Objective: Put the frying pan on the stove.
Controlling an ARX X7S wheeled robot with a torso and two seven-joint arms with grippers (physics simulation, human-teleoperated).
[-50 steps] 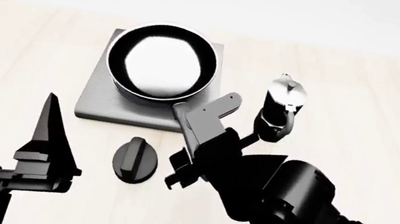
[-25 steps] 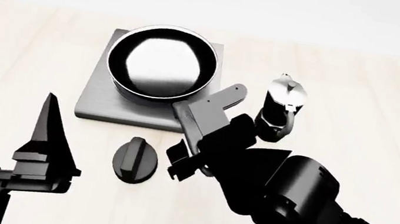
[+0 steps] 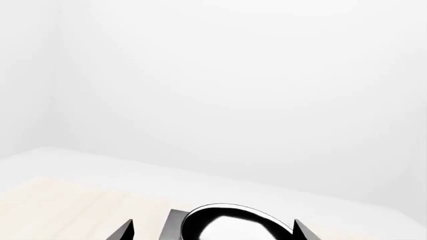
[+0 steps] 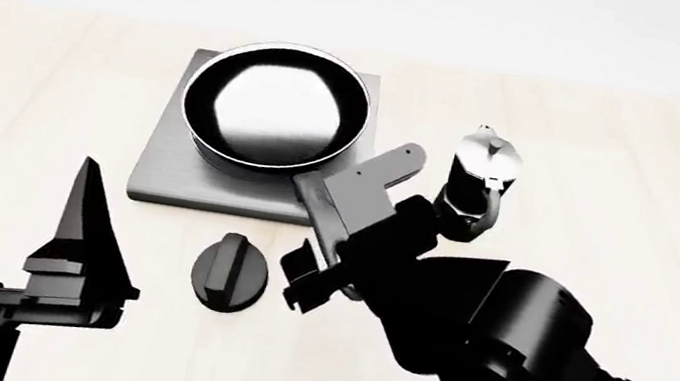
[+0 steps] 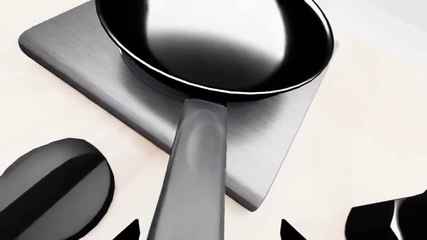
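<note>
Shifted slightly rearward: right gripper (image 4: pixel 334 250), fingertips spread either side of handle, seemingly released; frying pan (image 4: pixel 276 106) seated on stove (image 4: pixel 170 160), placement judged complete; left gripper (image 4: pixel 9 192) parked, jaws apart, empty.

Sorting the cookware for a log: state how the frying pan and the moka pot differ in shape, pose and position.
The frying pan is wide, low and round; the moka pot is narrow and tall. The frying pan sits on the stove; the moka pot stands upright on the table, beside the stove. The frying pan has a long handle; the moka pot's is short. The frying pan is glossy black; the moka pot is silver and black.
</note>
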